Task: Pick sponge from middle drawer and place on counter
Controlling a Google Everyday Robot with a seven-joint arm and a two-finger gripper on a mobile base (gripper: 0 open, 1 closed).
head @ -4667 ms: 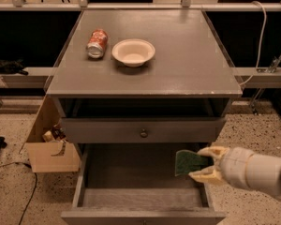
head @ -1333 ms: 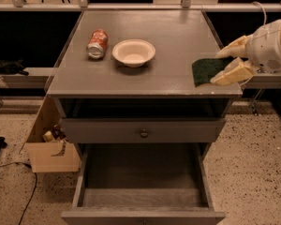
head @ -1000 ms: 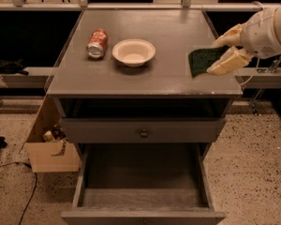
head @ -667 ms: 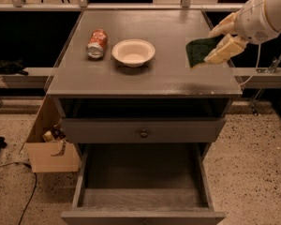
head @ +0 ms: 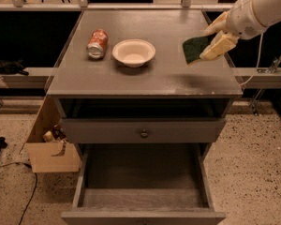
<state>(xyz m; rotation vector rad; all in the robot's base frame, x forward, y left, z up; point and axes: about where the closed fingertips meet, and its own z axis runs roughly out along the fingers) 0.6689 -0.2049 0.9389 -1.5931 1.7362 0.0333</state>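
Observation:
My gripper (head: 216, 36) comes in from the upper right and is shut on the sponge (head: 193, 48), dark green face toward the camera, held a little above the right side of the counter (head: 154, 74). The sponge's shadow falls on the counter below it. The middle drawer (head: 143, 177) is pulled out at the bottom of the view, and its flat grey bottom is bare. Above it sits a closed drawer front with a small round knob (head: 144, 133).
A white bowl (head: 133, 52) and a red can lying on its side (head: 97, 43) sit on the counter's left half. An open cardboard box (head: 51, 146) stands on the speckled floor left of the cabinet. A cable hangs at the right.
My gripper lifted the sponge out of the open drawer, carried it up over the counter's right edge, then moved it further back and inward above the counter.

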